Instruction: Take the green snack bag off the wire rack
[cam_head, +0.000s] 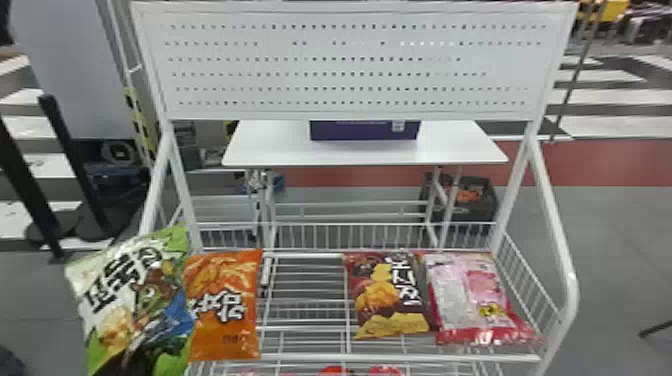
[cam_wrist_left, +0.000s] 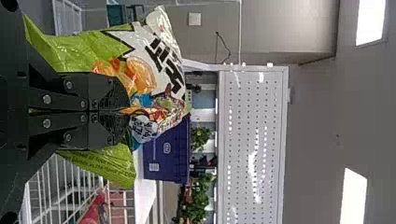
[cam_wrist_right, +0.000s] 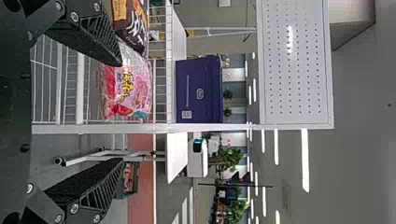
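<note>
Left hand (cam_wrist_left: 128, 111), closed on the glossy green-and-white plastic snack bag (cam_head: 165, 270) between its fingers, should draw back slowly, clearing the orange plastic packet (cam_head: 225, 280) and white wire rack (cam_head: 400, 358) rightward of it.

The green snack bag (cam_head: 137, 305) is glossy and plump, green at its edges with a white area, bold black lettering, a brown cartoon animal, a patch of blue and pictured golden snacks. It is clamped in the left pincer (cam_wrist_left: 125, 112), its film creased and bunched around the grip. In the head view it sits tilted at the left end of the wire rack (cam_head: 300, 358), covering the front left corner, its bottom cut off by the view's edge; whether it touches the rack cannot be told. The rack stands upright, white, with an open wire shelf, low wire sides and a perforated panel above.
</note>
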